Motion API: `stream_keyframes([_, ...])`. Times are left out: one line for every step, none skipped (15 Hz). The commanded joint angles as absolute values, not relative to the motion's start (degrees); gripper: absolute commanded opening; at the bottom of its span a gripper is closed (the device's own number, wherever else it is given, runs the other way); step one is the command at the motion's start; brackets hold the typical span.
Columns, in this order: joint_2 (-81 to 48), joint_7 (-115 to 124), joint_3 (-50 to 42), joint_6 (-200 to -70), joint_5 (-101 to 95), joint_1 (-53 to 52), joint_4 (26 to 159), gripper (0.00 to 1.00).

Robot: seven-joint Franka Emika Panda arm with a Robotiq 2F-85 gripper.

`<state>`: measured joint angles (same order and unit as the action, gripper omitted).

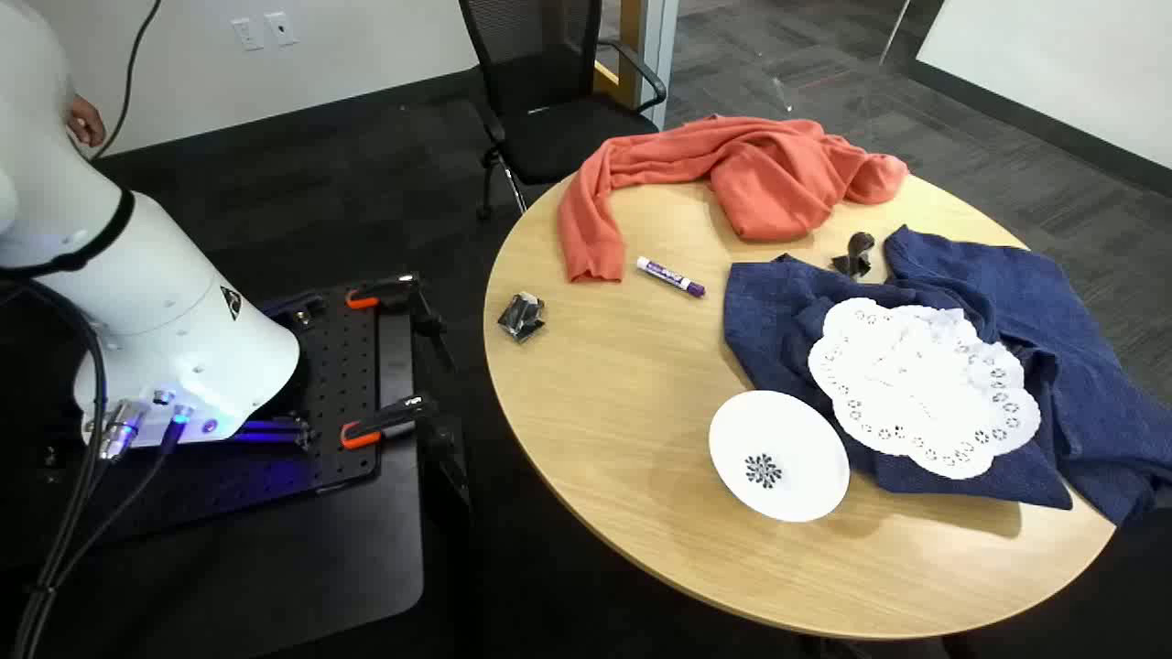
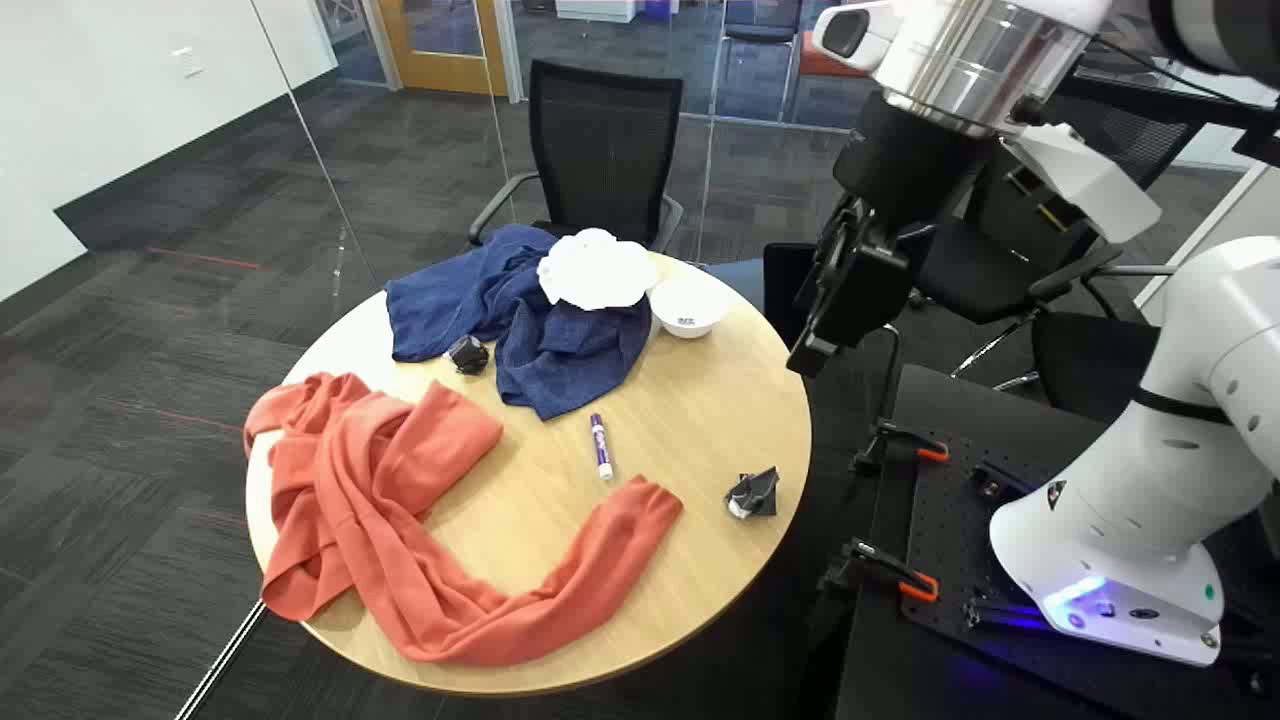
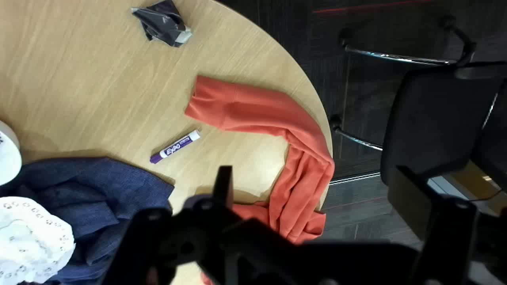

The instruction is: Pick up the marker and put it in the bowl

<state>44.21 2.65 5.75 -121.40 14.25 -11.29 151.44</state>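
The marker, white with purple lettering and a purple cap, lies flat on the table between the orange and blue cloths. It shows in both exterior views (image 1: 671, 277) (image 2: 601, 447) and in the wrist view (image 3: 175, 147). The white bowl with a dark flower pattern stands on the table beside the blue cloth in both exterior views (image 1: 783, 439) (image 2: 690, 306). Only part of the bowl (image 3: 8, 158) shows at the wrist view's left edge. My gripper (image 3: 317, 180) is open and empty, high above the table. An exterior view shows it (image 2: 808, 352) near the table's robot-side edge, apart from the marker and bowl.
An orange garment (image 1: 769, 183) lies along the table edge near the marker. Blue denim (image 1: 797, 302) lies on the marker's other side, with a white lacy doily (image 1: 925, 394) on it, close to the bowl. Two crumpled dark objects (image 1: 523, 317) (image 1: 857, 255) also lie on the round table (image 1: 623, 412).
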Motion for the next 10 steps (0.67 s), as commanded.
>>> stream_keyframes([44.2,2.5,5.9,-121.2,14.4,-11.0,151.3,1.00])
stream_keyframes([44.2,2.5,5.9,-121.2,14.4,-11.0,151.3,1.00])
stream_keyframes([44.2,2.5,5.9,-121.2,14.4,-11.0,151.3,1.00])
stream_keyframes([44.2,2.5,5.9,-121.2,14.4,-11.0,151.3,1.00])
stream_keyframes([44.2,2.5,5.9,-121.2,14.4,-11.0,151.3,1.00])
stream_keyframes([44.2,2.5,5.9,-121.2,14.4,-11.0,151.3,1.00])
stream_keyframes([44.2,2.5,5.9,-121.2,14.4,-11.0,151.3,1.00])
stream_keyframes([43.7,2.9,6.1,-121.4,14.0,-10.6,151.0,1.00])
stream_keyframes([42.7,3.7,6.2,-121.8,13.5,-9.8,150.4,1.00])
stream_keyframes([41.8,3.9,6.0,-121.9,13.4,-9.2,149.8,1.00])
